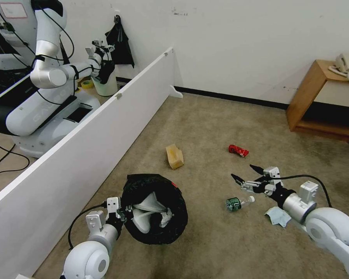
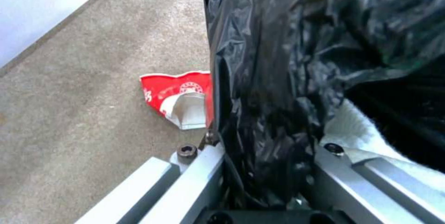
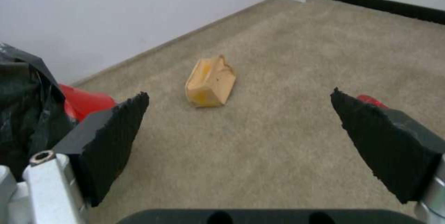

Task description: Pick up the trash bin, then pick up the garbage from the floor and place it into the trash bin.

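In the head view, the left pincer at lower left is clamping the rim of the bin, which is hanging tilted with its mouth toward the camera and white slippers showing inside; the right pincer is hovering right of centre, fingers apart, above a bottle lying on the carpet, with a blue cloth just beside the arm, a paper bag at centre and a red can further up. In the left wrist view, the fingers are pinching the black liner, and a red-white cup is lying on the floor at centre left. In the right wrist view, the open pads are framing the bag at upper centre. The bottle looks light, thin and smooth, likely to roll or slip; gripping across its middle seems safest. The liner is slick, so the bin may sag.
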`<state>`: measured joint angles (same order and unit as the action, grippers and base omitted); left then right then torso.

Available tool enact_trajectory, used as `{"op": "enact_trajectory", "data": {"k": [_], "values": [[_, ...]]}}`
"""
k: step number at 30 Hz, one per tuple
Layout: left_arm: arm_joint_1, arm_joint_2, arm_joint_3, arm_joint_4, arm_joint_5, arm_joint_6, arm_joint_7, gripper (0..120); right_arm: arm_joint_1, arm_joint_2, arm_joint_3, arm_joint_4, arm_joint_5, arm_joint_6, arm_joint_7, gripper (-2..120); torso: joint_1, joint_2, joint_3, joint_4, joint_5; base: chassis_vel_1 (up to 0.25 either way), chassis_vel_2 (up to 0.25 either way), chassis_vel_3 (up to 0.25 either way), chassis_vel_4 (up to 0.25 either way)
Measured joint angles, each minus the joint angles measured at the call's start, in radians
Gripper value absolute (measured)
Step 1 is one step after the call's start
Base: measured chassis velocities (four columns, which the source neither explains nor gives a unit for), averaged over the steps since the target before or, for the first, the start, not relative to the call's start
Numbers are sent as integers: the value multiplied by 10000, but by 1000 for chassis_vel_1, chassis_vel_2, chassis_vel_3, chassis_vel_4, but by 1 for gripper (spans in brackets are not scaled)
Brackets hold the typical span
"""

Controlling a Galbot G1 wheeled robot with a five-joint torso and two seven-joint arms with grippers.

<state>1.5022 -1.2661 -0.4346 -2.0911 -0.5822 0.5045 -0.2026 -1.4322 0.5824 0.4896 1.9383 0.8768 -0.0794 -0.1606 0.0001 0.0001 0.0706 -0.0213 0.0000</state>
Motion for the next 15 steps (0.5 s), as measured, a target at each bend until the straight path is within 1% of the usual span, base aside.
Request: {"op": "enact_trajectory", "data": {"k": [4, 7, 8, 11, 12, 15], "values": [[-1, 32, 25, 0, -14, -23, -28, 0, -280, -24, 301, 110, -18, -20, 30, 100, 0, 0, 0, 3, 0, 0, 0, 0, 0], [-7, 38, 41, 0, -39, -84, -54, 0, -344, -25, 396, 154, -13, -32, 133, 100, 1, 0, 0, 1, -1, 0, 0, 0, 0], [-19, 40, 41, 0, -58, -107, -77, 0, -352, -11, 415, 180, 0, -33, 219, 100, 0, 0, 0, -4, 0, 0, 0, 0, 0], [-23, 39, 40, 0, -85, -140, -124, 0, -356, 16, 418, 227, 6, -34, 289, 100, 1, 0, 0, -2, 0, 0, 0, 0, 0], [-23, 38, 31, -3, -88, -157, -140, 0, -335, 36, 401, 249, -34, -47, 366, 100, 0, 0, 0, 3, -1, 0, 0, 0, 0], [-7, 25, 6, -19, -87, -188, -159, 0, -250, 63, 310, 264, -35, -154, 413, 100, 0, 0, 0, 2, 0, 0, 0, 0, 0]]}}
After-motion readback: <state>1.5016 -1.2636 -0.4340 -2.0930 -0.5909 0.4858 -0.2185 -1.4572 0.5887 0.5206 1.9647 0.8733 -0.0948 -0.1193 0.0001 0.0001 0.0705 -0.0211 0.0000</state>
